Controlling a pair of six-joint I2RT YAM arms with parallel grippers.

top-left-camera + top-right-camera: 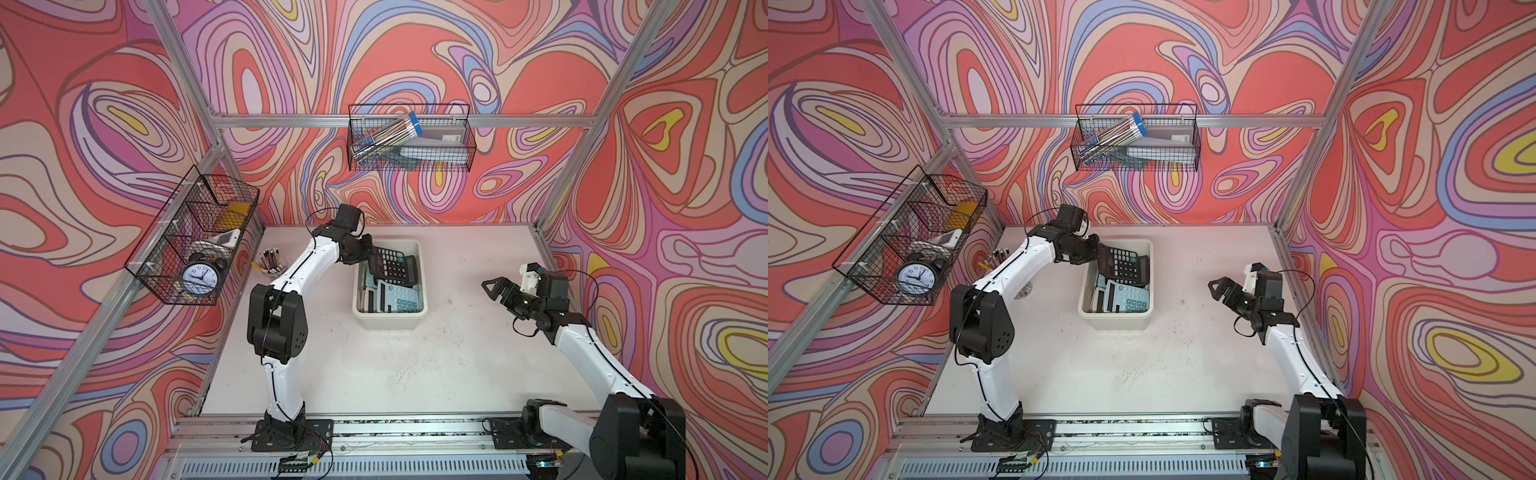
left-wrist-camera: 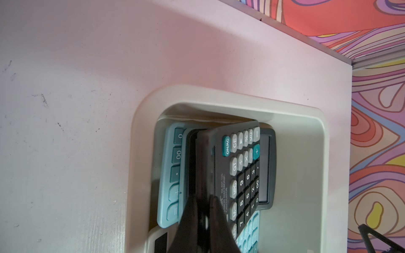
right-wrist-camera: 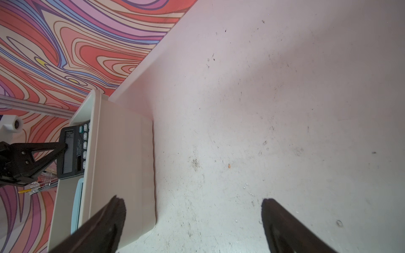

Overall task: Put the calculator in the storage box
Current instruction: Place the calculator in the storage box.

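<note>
— So, what do the left fingers point(image 1: 371, 250) hold?
— They're clamped on the black calculator point(image 1: 392, 262) at its display end. Its long axis runs rightward from them, tilted, over the storage box point(image 1: 390, 322) and the other calculators point(image 1: 401, 297) inside.
— And the right fingers point(image 1: 494, 289)?
— Spread wide, empty, well apart above the bench point(image 1: 457, 353).

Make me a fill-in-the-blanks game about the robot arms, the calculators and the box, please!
The left gripper grips the ____ rectangular plastic calculator with grey keys.
It is held over the cream-white rectangular plastic storage box, where a light ____ desk calculator lies.
The right gripper is ____ and holds nothing.
Missing words: black, blue, open.
</note>
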